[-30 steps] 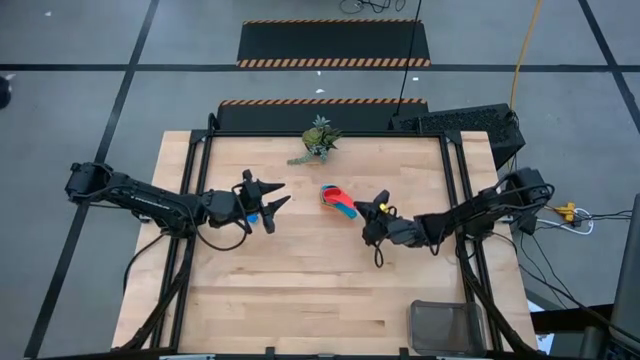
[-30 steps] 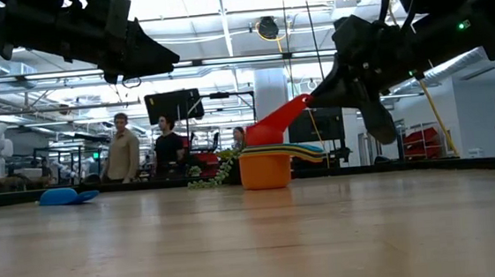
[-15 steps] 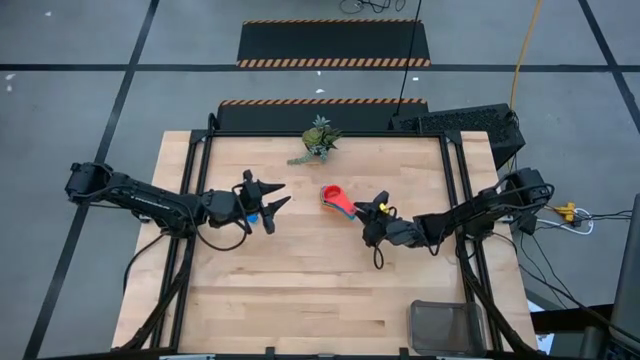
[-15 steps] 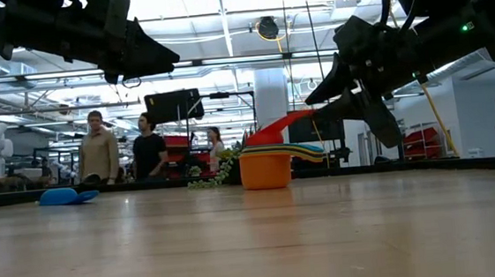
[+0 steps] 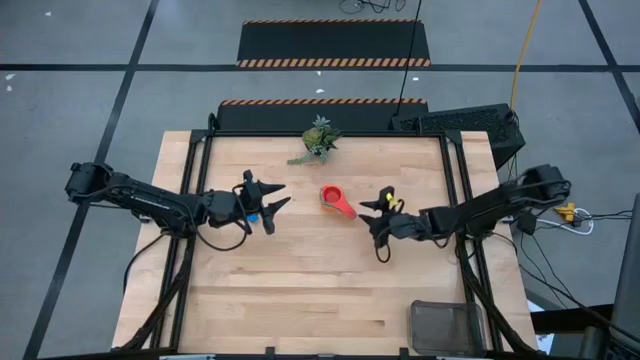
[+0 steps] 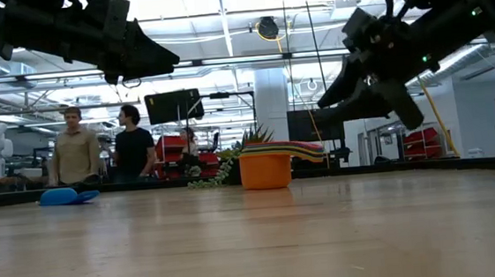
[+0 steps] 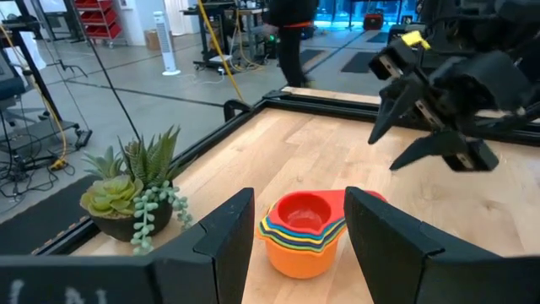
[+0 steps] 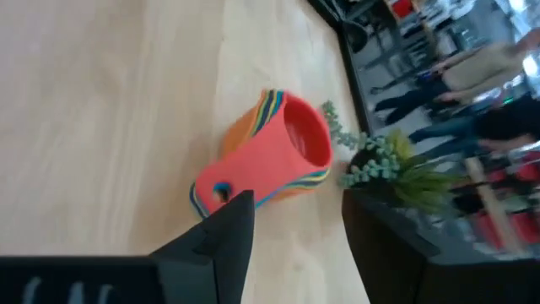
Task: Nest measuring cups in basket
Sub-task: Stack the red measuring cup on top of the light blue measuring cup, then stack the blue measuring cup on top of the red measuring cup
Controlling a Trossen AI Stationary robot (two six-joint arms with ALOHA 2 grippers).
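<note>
**Student:** What does the figure show?

**Instructor:** A nested stack of small plastic measuring cups [image 5: 331,195], orange at the bottom and red on top, standing on the wooden table [image 5: 300,300] near the small green succulent plant [image 5: 318,138]. The right gripper [image 5: 374,213] hangs just beside the red handle, clear of it, jaws released and empty. The left gripper [image 5: 268,200] waits well apart on the other side, jaws likewise parted, over a loose dark blue cup [image 6: 66,196].

**Student:** And the basket?

**Instructor:** The dark wire-mesh rectangular basket [image 5: 447,325] sits at the near right corner of the table, well apart from the stack and with no cup in it.

**Student:** So how should the step in hand be done well?

**Instructor:** In my judgement the stack is nearly complete, with the blue cup still to join it. Grasp that cup by its flat handle, bowl kept level, centre it over the red bowl, and release low so it seats without tipping the stack. Line its handle up with the others. The right arm should stay clear of the approach.
</note>
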